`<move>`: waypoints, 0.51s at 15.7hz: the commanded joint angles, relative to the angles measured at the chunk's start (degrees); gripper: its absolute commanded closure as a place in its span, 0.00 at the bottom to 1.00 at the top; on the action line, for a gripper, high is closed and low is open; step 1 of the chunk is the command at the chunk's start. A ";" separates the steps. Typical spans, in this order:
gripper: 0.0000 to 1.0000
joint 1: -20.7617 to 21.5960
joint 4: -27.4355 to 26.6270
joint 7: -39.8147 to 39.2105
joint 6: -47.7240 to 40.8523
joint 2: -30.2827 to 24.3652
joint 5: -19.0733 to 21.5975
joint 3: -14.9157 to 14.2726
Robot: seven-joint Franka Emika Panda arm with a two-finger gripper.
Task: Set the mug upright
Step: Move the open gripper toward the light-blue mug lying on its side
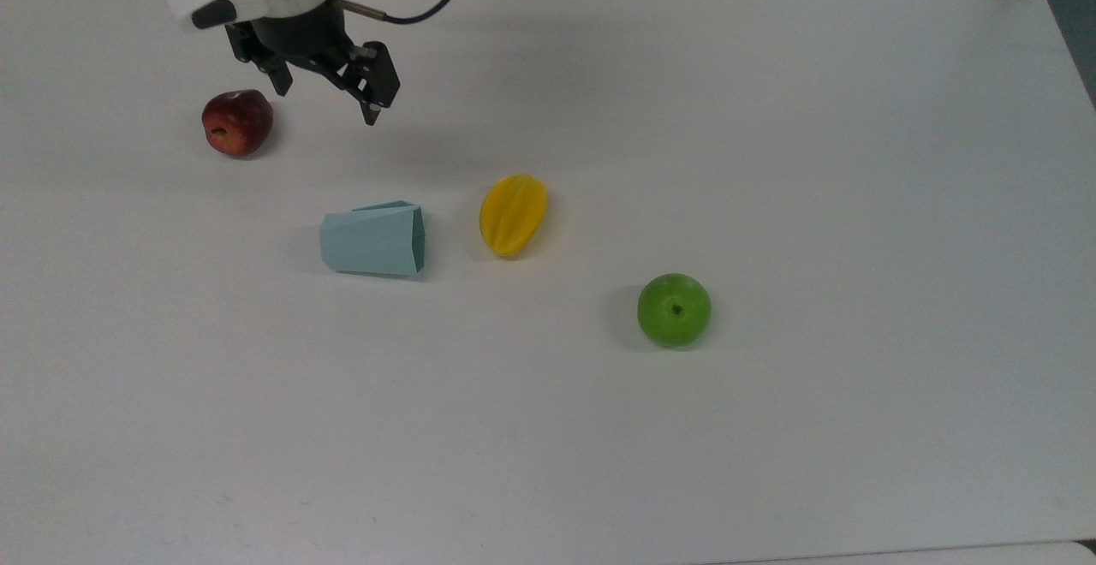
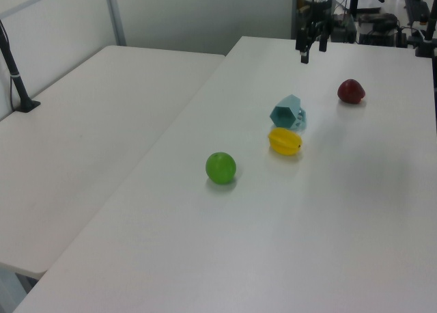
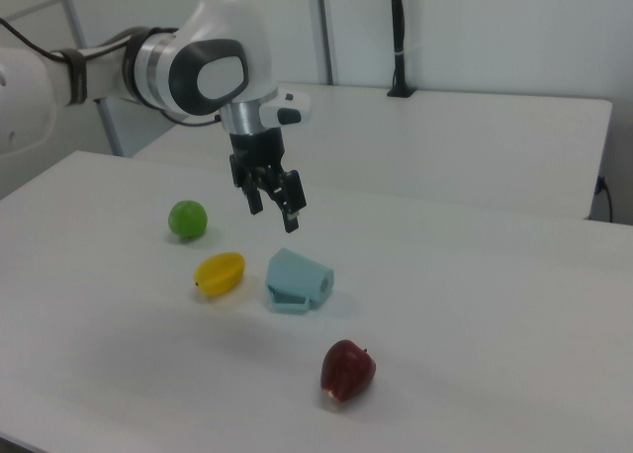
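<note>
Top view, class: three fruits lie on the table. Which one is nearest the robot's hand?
The red apple, just to the top view's left of the hand; the yellow starfruit and green apple lie much farther off.

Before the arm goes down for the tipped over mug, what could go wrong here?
1. The mug lies on its side with its mouth facing the yellow starfruit, which sits close by. A push while gripping could slide it into the fruit.
2. The open gripper hangs near the red apple; a low sweep might nudge it.
3. The mug's faceted, tapered walls could slip between the fingers as it is tipped upright.
</note>
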 commanded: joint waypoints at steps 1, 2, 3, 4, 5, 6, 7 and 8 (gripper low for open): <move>0.00 3.83 0.60 4.26 3.42 3.82 -6.74 -0.17; 0.00 4.45 0.60 6.36 5.00 4.87 -7.89 -0.26; 0.00 4.89 0.60 8.21 5.97 6.10 -9.21 -0.17; 0.00 5.50 0.60 9.19 6.42 7.15 -10.44 -0.17; 0.00 6.21 0.60 9.28 6.77 8.30 -11.58 -0.17; 0.00 6.82 0.60 9.28 7.21 9.35 -12.12 -0.17; 0.00 7.00 0.60 9.28 7.82 10.23 -12.47 -0.17; 0.00 7.26 0.60 9.28 8.26 10.85 -12.65 -0.17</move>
